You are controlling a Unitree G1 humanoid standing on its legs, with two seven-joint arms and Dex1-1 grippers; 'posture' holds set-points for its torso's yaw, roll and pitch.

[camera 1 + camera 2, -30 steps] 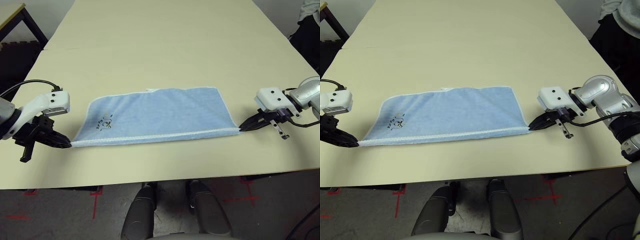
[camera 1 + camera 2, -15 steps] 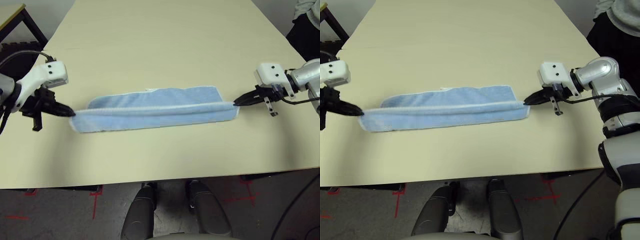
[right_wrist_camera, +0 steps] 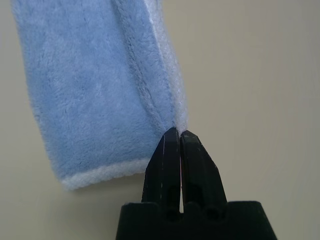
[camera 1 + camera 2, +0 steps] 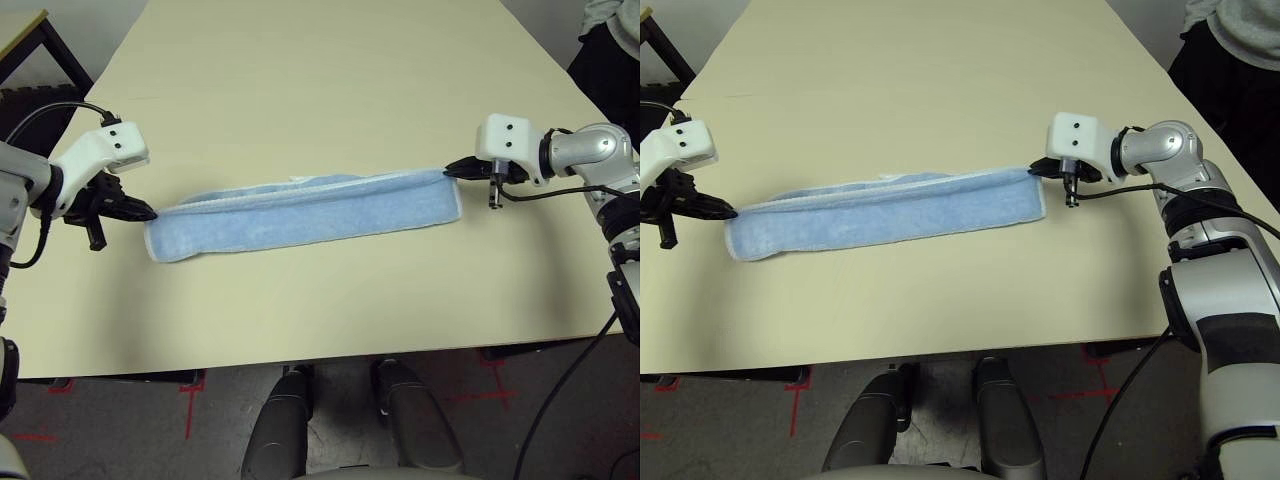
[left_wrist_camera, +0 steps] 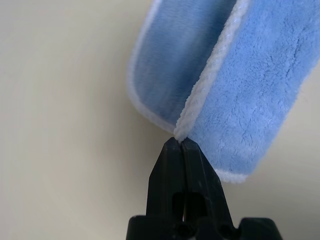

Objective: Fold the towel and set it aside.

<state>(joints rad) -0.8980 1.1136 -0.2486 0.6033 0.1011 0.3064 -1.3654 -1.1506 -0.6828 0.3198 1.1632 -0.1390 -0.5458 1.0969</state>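
Note:
The towel (image 4: 300, 212) lies across the middle of the cream table (image 4: 320, 80), folded lengthwise into a long narrow light-blue strip with white edging along its far side. My left gripper (image 4: 152, 213) is at the strip's left end, shut on the white-edged corner (image 5: 182, 131) of the upper layer. At the right end, my right gripper (image 4: 450, 170) is shut on the far corner (image 3: 179, 122) of the upper layer. In the wrist views both pairs of black fingers are pressed together with towel (image 3: 85, 85) edge pinched at their tips.
A person in dark clothes (image 4: 1230, 70) stands past the table's right edge. Dark furniture (image 4: 30, 70) sits off the far left corner. The table's front edge (image 4: 320, 355) runs close below the towel, with floor beyond it.
Both grippers have carried the towel's near edge up and away over the cloth to its far edge, folding it in half lengthwise. The embroidered mark is now covered.

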